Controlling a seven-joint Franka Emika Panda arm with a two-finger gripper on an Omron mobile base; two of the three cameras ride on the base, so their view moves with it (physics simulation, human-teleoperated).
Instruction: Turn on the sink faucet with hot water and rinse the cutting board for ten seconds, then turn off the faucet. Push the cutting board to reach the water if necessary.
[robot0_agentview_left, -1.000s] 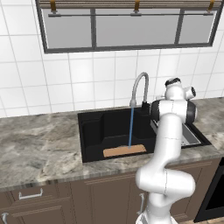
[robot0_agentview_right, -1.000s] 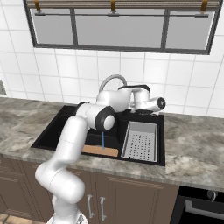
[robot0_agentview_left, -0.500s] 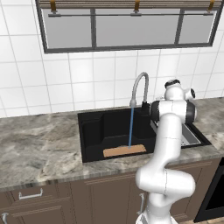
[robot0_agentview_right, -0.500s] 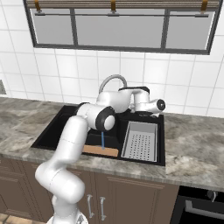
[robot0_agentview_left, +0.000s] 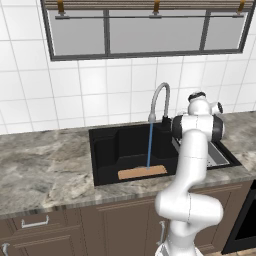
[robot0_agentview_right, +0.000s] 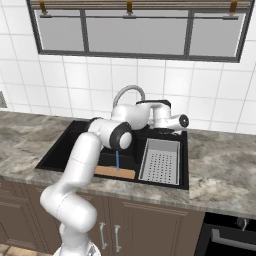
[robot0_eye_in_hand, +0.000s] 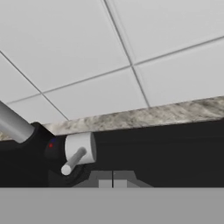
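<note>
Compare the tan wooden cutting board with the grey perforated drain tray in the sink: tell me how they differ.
The thin light-tan wooden cutting board is solid and flat; the grey perforated drain tray is dotted with holes and has raised walls. The board lies low on the floor of the black rectangular sink; the tray sits higher, at the right end. The thin blue water stream lands on the board, not the tray. Both are rectangular and lie in the sink.

You see one deep black rectangular sink (robot0_agentview_left: 107, 150), one slim grey metal gooseneck faucet (robot0_agentview_left: 159, 99), one thin blue water stream (robot0_agentview_left: 149, 146), one flat light-tan wooden cutting board (robot0_agentview_left: 142, 172), one grey perforated drain tray (robot0_agentview_right: 160, 161) and two lower cabinet door handles (robot0_agentview_right: 101, 233)
</note>
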